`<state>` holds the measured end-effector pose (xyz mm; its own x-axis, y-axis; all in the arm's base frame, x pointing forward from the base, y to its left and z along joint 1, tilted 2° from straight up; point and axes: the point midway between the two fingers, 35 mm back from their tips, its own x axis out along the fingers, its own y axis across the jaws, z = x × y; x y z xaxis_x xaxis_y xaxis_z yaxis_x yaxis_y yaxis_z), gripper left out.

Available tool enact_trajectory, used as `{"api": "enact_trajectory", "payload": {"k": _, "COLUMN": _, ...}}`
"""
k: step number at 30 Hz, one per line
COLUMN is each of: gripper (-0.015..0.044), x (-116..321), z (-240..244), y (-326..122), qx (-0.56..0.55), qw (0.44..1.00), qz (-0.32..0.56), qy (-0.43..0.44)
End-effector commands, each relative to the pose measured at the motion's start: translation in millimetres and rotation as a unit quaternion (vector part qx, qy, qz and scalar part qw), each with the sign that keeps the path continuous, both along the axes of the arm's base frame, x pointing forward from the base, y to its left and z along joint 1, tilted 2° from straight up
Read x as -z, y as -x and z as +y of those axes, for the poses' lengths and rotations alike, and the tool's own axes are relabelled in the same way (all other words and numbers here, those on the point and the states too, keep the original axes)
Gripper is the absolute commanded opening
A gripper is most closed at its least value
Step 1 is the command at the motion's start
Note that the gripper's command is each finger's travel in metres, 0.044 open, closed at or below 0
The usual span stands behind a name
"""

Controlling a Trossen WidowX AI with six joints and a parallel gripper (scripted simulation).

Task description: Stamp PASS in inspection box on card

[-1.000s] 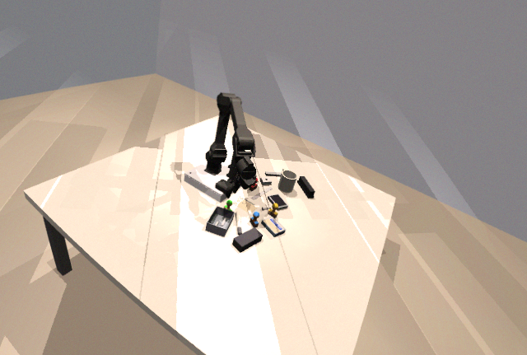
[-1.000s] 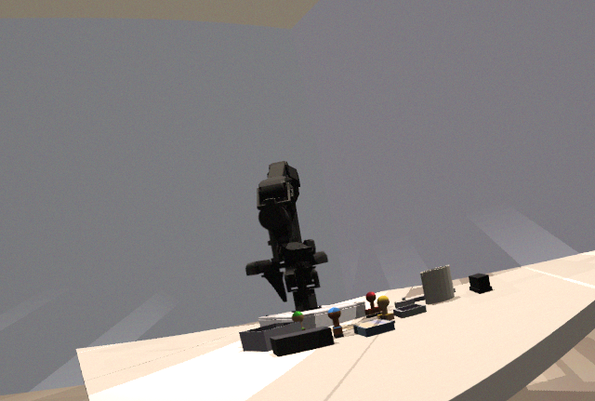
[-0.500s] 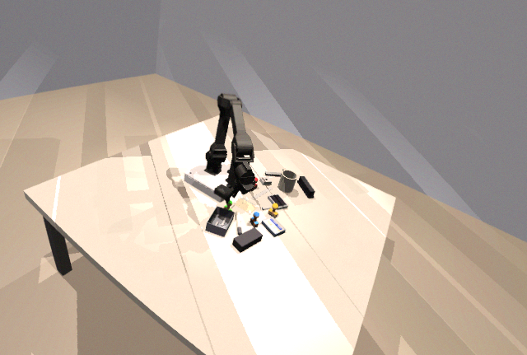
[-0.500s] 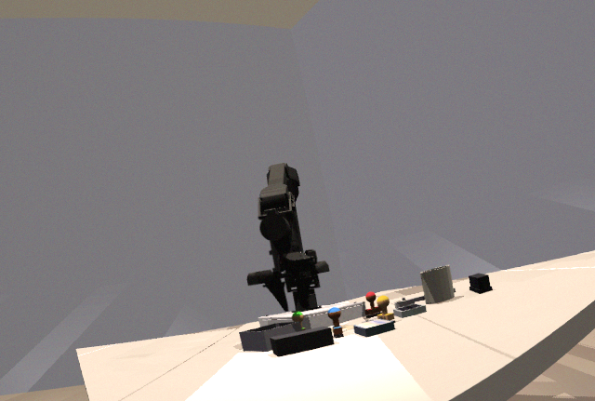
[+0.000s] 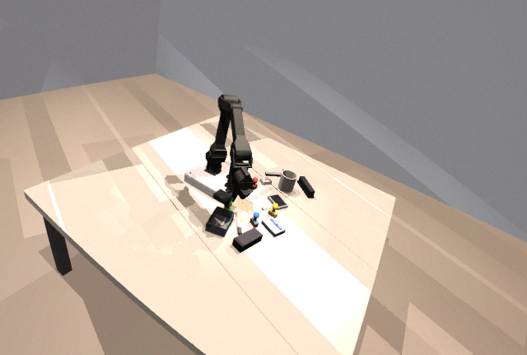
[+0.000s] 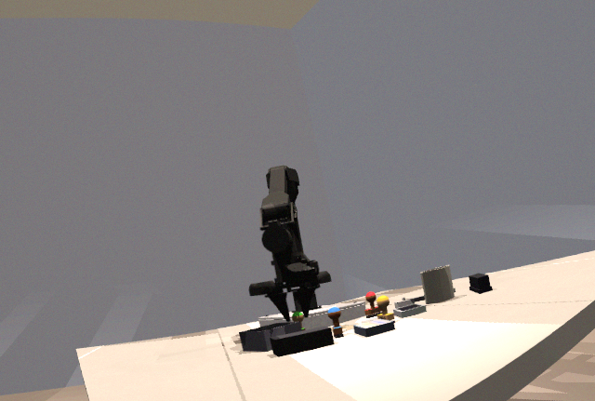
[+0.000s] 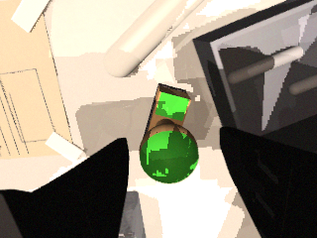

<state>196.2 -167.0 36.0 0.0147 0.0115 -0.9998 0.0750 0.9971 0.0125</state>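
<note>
A green-knobbed stamp (image 6: 297,315) (image 7: 169,155) stands on the bench. My gripper (image 6: 297,318) (image 7: 173,141) is open, with one fingertip on each side of the green knob and a gap at both sides in the wrist view. The tan card (image 5: 244,205) (image 7: 25,55) with printed outlines lies left of the stamp in the wrist view; its visible part shows no print in the box. A dark flat pad-like case (image 5: 277,201) and a case with a white and blue top (image 5: 272,226) (image 6: 374,327) lie further off; I cannot tell which is the ink pad. No stamp lettering is readable.
A black open tray (image 5: 214,228) (image 7: 211,79) is close beside the stamp. Blue (image 5: 255,217) (image 6: 334,318), yellow (image 5: 274,209) (image 6: 383,305) and red (image 5: 254,180) (image 6: 370,299) stamps stand nearby, with a black block (image 5: 248,239) (image 6: 302,340) and a mug (image 5: 286,181) (image 6: 437,285).
</note>
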Motion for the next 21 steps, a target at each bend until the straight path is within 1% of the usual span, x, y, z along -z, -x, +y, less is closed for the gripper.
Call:
{"api": "enact_trajectory", "payload": {"k": 1, "gripper": 0.0216, "x": 7.8, "z": 1.6, "y": 0.7, "qx": 0.002, "qw": 1.000, "qz": 0.000, "qy": -0.003}}
{"api": "enact_trajectory", "payload": {"k": 12, "gripper": 0.0216, "x": 24.8, "z": 3.5, "y": 2.5, "qx": 0.002, "qw": 1.000, "qz": 0.001, "qy": -0.003}}
{"api": "enact_trajectory", "payload": {"k": 21, "gripper": 0.0216, "x": 25.8, "z": 3.6, "y": 2.6, "qx": 0.002, "qw": 1.000, "qz": 0.001, "qy": -0.003}}
